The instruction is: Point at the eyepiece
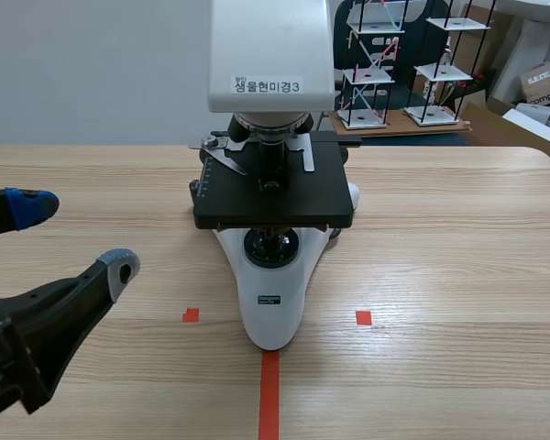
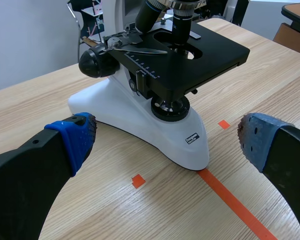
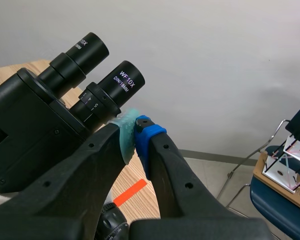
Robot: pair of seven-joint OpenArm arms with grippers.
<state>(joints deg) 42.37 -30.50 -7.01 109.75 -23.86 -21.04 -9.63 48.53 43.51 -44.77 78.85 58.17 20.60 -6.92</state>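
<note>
1. The microscope (image 1: 273, 229), white-bodied with a black stage (image 1: 273, 197), stands upright in the middle of the wooden surface (image 1: 458, 238); the front of its base meets the end of an orange-red tape line (image 1: 269, 394)
2. On the front of its white head we read a label (image 1: 268, 85) with Korean writing, "생물현미경3"; a small dark label (image 1: 271, 298) on the base is too small for us to read
3. In the right wrist view two eyepieces rise tilted from the black head; the nearer eyepiece (image 3: 121, 82) carries white print, "WF 10X" and under it "DIN/18MM", and the scale ring (image 3: 97, 105) below it bears digits, a 5 among them
4. The farther eyepiece (image 3: 82, 52) shows print of the same kind on its side, but only in part, so we do not read it
5. The right pincer (image 3: 135, 134) has its two fingers pressed together with nothing between them; its tip sits right at the barrel of the nearer eyepiece, just below the scale ring, and we cannot tell whether it touches
6. The left pincer (image 1: 73, 236) hangs low over the surface, to the left of the microscope base and apart from it, its fingers spread wide and holding nothing; in its own view the base lies ahead of the gap between them
7. Behind the surface a cardboard box (image 1: 545, 78) shows printed letters that begin "compuz", the rest cut off
</note>
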